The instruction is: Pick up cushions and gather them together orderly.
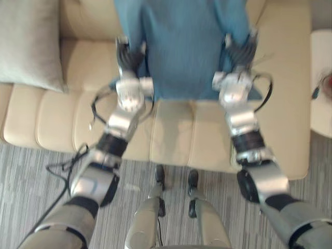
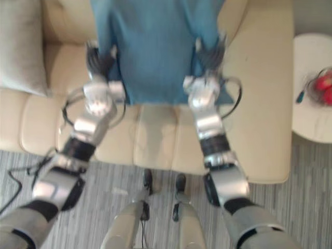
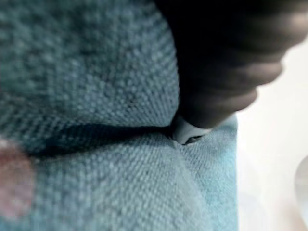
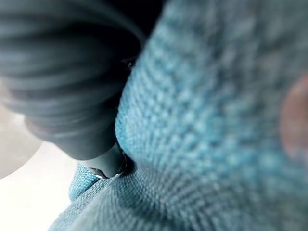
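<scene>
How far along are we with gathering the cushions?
Done: nothing looks gathered yet. In hand: the blue cushion sits between the left hand and the right hand, one at each side edge, at the middle of the sofa. Left: the pale cushion lies apart at the sofa's left end, so the two need bringing together.

We find the blue cushion [image 1: 181,46] cut off at the upper edge. The left hand [image 1: 128,57] and right hand [image 1: 239,52] sink partly into its sides; both grip the fabric. The grey cushion [image 1: 28,41] is cropped at left. The red object [image 2: 322,83] on the side table [image 2: 311,122] is too blurred to identify.
</scene>
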Available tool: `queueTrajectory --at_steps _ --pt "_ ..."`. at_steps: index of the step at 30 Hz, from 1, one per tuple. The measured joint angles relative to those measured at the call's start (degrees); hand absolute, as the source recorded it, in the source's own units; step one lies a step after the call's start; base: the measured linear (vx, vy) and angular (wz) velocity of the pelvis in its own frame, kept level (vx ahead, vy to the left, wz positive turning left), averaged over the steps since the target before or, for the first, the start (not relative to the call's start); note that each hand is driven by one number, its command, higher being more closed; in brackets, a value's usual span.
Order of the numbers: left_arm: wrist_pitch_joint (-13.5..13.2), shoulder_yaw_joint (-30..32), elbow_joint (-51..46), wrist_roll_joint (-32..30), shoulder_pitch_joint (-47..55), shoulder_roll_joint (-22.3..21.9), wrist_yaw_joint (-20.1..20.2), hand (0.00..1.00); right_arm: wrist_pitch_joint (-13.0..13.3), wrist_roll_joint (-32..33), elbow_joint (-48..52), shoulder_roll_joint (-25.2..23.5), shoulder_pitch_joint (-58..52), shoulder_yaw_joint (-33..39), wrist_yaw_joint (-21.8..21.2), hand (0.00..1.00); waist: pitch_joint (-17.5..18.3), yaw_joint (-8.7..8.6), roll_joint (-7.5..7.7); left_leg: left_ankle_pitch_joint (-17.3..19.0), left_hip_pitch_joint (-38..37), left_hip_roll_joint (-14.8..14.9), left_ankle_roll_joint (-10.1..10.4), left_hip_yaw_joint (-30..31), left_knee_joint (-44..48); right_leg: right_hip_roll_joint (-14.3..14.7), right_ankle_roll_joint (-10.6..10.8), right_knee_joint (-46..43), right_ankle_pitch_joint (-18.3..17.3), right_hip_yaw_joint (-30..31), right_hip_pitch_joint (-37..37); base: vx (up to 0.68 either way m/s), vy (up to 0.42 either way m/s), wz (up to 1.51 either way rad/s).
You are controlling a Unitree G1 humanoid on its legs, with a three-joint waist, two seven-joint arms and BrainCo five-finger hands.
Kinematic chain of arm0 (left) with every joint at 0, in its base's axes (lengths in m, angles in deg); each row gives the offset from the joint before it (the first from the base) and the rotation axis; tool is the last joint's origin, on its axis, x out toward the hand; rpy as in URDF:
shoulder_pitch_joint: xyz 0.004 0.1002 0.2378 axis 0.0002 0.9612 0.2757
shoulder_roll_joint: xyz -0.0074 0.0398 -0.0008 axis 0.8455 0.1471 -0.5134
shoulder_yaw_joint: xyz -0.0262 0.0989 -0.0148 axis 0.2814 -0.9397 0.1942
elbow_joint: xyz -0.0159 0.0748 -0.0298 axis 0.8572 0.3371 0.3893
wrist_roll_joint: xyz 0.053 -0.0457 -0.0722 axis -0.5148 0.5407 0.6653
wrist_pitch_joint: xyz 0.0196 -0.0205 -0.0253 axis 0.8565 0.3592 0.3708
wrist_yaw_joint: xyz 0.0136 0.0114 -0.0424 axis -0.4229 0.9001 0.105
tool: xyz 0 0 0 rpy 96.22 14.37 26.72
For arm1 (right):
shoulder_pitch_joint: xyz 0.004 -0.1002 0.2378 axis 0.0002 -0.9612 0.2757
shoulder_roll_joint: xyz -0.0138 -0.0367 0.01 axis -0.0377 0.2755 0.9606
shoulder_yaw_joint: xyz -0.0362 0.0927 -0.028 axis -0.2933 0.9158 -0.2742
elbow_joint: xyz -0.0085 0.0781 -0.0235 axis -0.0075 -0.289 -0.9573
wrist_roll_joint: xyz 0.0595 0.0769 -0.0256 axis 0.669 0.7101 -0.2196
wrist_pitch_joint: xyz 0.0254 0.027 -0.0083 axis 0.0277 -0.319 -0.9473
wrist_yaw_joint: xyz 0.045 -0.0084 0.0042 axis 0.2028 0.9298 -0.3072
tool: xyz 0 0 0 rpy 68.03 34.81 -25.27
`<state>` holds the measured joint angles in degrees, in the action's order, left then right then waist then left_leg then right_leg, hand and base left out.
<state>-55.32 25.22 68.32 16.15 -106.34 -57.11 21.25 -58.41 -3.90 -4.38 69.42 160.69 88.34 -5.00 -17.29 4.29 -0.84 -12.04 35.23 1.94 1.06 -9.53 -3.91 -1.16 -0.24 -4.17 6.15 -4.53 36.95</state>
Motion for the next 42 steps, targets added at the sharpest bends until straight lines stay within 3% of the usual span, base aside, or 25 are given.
queueTrajectory --at_steps 3,5,9,11,16,20,25,28,31,35,37,40,42 --pt "-0.05 2.20 5.47 0.37 -5.85 -0.43 -0.02 0.00 -0.46 0.25 -5.03 0.14 4.19 1.11 2.17 0.00 -0.14 -0.58 0.04 -0.93 4.04 0.58 1.01 1.05 -0.58 0.47 -0.27 0.71 0.43 -1.15 3.61 0.05 0.016 0.07" --pt "0.03 2.91 8.85 1.59 -7.35 -0.66 0.19 0.00 -1.02 2.65 -8.77 0.42 6.20 1.08 1.42 0.00 -0.35 -0.65 0.06 -1.37 5.01 0.87 1.63 1.13 -1.07 0.71 -0.27 0.74 0.42 -1.47 4.70 0.11 0.040 0.03" --pt "1.32 6.55 16.01 2.68 -7.68 -3.27 3.24 0.00 -1.36 13.91 -15.66 1.68 7.44 0.99 -5.50 0.00 -1.36 -0.63 0.01 -1.40 5.90 1.82 1.67 1.50 -1.07 1.51 -0.29 0.51 0.40 -2.52 5.45 0.13 0.033 0.04" --pt "2.20 6.84 17.54 2.68 -7.22 -3.71 4.09 0.00 -1.68 15.96 -17.34 1.67 7.44 0.92 -7.35 0.00 -2.38 -0.66 -0.08 -1.44 5.90 2.18 1.73 1.54 -1.05 1.85 -0.30 0.31 0.39 -2.85 5.46 0.10 0.019 0.03" --pt "2.16 10.65 17.58 2.60 -3.06 -4.41 5.32 0.00 -1.75 16.54 -17.94 1.58 6.46 -1.39 -10.58 0.00 -5.57 -0.80 0.01 -2.22 5.53 2.38 2.87 1.40 -1.05 1.90 -1.77 -2.78 -1.14 -2.91 6.31 0.09 0.057 0.04" --pt "1.01 11.01 17.55 1.91 0.89 -3.15 8.00 0.00 -1.48 16.34 -17.94 2.38 3.41 -1.39 -13.06 0.00 -5.60 -0.83 -0.01 -2.22 4.04 2.57 2.88 1.44 -0.96 1.82 -1.91 -7.02 -4.01 -2.93 6.44 0.05 0.067 0.14" --pt "1.02 14.55 16.58 2.15 5.44 -0.61 10.05 0.00 -1.01 16.24 -15.77 4.01 -0.51 -1.34 -15.46 0.00 -5.60 -0.96 -0.01 -2.21 2.97 2.64 2.88 0.78 -0.96 1.83 -1.96 -8.77 -4.27 -2.31 6.62 0.05 0.046 -0.07" --pt "1.07 16.37 13.30 2.60 9.76 0.98 10.57 0.00 -1.13 16.27 -7.78 6.62 -8.09 -0.69 -16.58 0.00 -5.60 -1.23 0.00 -2.21 0.96 2.45 2.87 0.88 -0.96 1.46 -1.92 -10.82 -4.83 -2.28 5.57 0.03 0.038 0.02" --pt "0.65 19.02 6.06 3.33 18.62 3.61 11.40 0.00 -0.43 16.27 2.22 8.41 -18.19 4.48 -16.70 0.00 -5.63 -1.36 0.05 -1.51 -2.48 2.12 3.28 0.96 -0.60 1.04 -1.65 -12.17 -6.28 -1.99 2.55 0.00 -0.004 0.09" --pt "-0.26 20.66 -3.44 4.82 34.03 4.92 11.55 0.00 1.00 16.20 13.46 9.95 -35.34 8.97 -18.13 0.00 -5.62 -1.00 0.20 3.19 -6.41 1.91 2.09 0.93 4.72 0.58 -1.92 -13.27 -9.21 -1.34 -3.45 -0.01 -0.012 0.06" --pt "-0.31 20.85 -5.87 4.81 41.47 2.92 11.96 0.00 1.13 16.15 16.96 8.64 -43.07 9.86 -19.09 0.00 -5.62 -0.96 0.21 4.50 -9.32 1.77 1.70 0.95 6.03 0.27 -1.74 -13.68 -10.33 -1.47 -6.92 -0.01 -0.014 0.05" --pt "-0.31 21.17 -9.81 4.78 53.71 -3.52 13.04 0.00 2.11 15.59 21.68 2.98 -55.43 11.61 -19.82 0.00 -4.69 -0.99 0.88 6.36 -14.09 1.58 1.54 0.87 6.46 0.05 -1.24 -13.17 -11.84 -1.59 -11.93 0.01 0.005 0.03" --pt "-0.28 21.13 -10.71 4.70 61.63 -7.94 14.27 0.00 2.47 15.48 22.10 -1.35 -63.20 11.86 -20.95 0.00 -2.04 -0.94 1.50 6.71 -15.59 1.70 1.84 0.68 5.73 0.15 -1.21 -11.56 -11.85 -2.00 -13.79 0.05 0.014 0.01"
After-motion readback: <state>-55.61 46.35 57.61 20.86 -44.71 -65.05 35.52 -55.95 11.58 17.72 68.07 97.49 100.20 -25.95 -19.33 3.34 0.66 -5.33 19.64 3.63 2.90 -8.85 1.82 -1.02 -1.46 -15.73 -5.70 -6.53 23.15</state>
